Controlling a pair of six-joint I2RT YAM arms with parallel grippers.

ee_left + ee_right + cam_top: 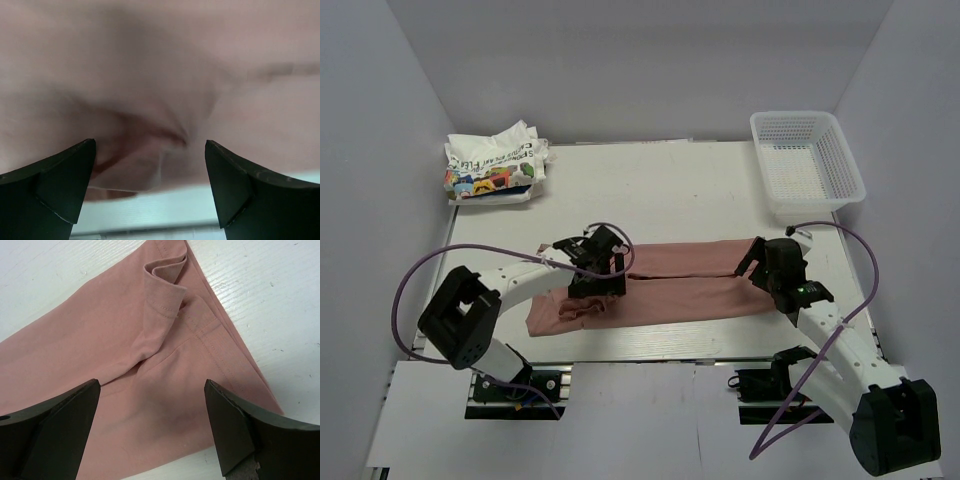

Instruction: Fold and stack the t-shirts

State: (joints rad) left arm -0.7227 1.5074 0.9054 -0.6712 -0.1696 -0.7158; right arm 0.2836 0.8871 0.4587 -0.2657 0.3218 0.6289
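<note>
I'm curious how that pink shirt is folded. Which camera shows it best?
The overhead view: the whole pink shirt lies as one long folded strip. The right wrist view shows only one end, sharply, with a raised crease; the left wrist view shows just blurred pink cloth.

Left wrist cam: pink tee (160, 75) is showing only as blur. Top cam: left gripper (595, 280) is hiding part of it; white tee (495, 165) lettering is reading too small.

Bright even light, soft shadows; left wrist view of pink t-shirt (160, 75) blurred, others sharp.
</note>
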